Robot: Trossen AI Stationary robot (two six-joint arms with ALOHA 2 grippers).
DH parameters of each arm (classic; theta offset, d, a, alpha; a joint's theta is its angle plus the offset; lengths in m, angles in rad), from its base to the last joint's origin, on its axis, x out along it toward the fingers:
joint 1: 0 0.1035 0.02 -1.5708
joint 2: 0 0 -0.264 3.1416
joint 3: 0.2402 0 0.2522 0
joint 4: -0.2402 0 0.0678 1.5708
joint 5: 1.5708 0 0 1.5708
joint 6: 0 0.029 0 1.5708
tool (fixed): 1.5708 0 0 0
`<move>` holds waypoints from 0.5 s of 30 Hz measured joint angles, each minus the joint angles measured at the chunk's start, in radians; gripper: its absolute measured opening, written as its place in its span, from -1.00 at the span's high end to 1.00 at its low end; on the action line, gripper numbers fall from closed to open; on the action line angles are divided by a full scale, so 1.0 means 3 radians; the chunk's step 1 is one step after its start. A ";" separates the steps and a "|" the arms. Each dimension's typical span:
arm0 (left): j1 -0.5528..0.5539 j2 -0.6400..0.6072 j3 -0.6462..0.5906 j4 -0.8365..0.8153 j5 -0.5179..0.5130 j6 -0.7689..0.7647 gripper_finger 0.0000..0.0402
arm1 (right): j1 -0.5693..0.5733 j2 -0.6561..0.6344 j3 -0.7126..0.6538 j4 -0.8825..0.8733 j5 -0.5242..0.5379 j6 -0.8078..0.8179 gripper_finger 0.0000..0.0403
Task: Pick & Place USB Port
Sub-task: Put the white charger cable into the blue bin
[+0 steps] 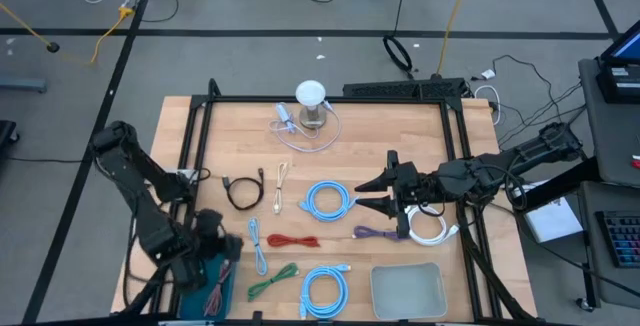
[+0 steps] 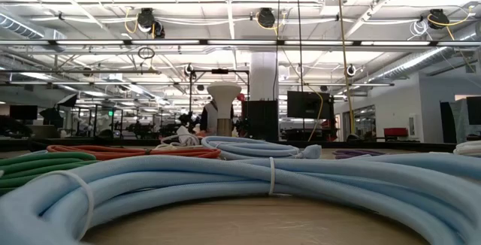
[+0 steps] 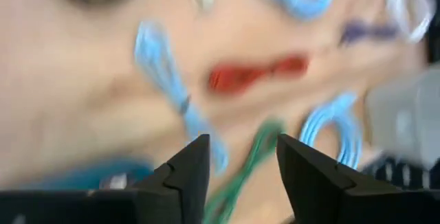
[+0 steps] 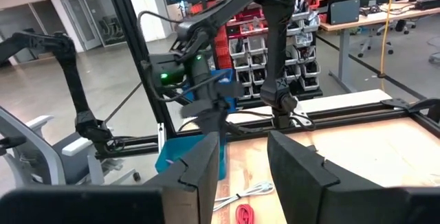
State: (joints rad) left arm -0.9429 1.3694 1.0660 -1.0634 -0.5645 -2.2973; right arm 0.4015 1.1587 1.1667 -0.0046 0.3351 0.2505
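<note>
Several bundled USB cables lie flat on the wooden table (image 1: pixel 400 136): black (image 1: pixel 243 192), white (image 1: pixel 279 186), red (image 1: pixel 293 240), green (image 1: pixel 273 281), purple (image 1: pixel 375 232) and light blue coils (image 1: pixel 328 199). Which one the task calls the USB port I cannot tell. My left gripper (image 1: pixel 230 250) hovers at the near left beside a teal bin (image 1: pixel 218 291); it is open with nothing between its fingers (image 3: pixel 196 165), and the green cable (image 3: pixel 254 152) lies ahead of it. My right gripper (image 1: pixel 366 194) hangs level above the table's right half, open and empty (image 4: pixel 237 162).
A grey tray (image 1: pixel 408 291) sits at the near right. A white domed stand (image 1: pixel 312 101) with a thin cable stands at the far middle. A white coil (image 1: pixel 430 229) lies under the right arm. A black frame (image 1: pixel 200 136) borders the work area.
</note>
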 joint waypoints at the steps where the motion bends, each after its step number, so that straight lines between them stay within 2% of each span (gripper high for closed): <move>1: 0.0118 -0.0027 0.0000 -0.0041 -0.0035 0.0124 0.20 | 0.0000 0.0000 0.0000 0.0000 0.0000 -0.0004 0.42; 3: 0.0421 -0.0045 0.0000 -0.0059 0.0051 0.0535 0.25 | 0.0000 0.0000 0.0000 0.0000 0.0000 0.0019 0.42; 7: 0.1247 0.0018 -0.0001 0.0148 0.0771 0.1771 0.30 | 0.0000 0.0000 0.0000 0.0010 -0.0001 0.0164 0.42; 9: 0.1613 0.0074 -0.0004 0.0248 0.0984 0.2240 0.27 | 0.0000 0.0000 0.0000 0.0017 -0.0001 0.0172 0.42; 15: 0.2351 0.0068 -0.0006 0.0250 0.0929 0.2822 0.13 | 0.0096 0.0001 0.0000 0.0026 -0.0004 0.0263 0.42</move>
State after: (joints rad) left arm -0.2375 1.3898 1.0641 -0.9884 -0.2859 -1.4508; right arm 0.4304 1.1591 1.1667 0.0032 0.3340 0.3294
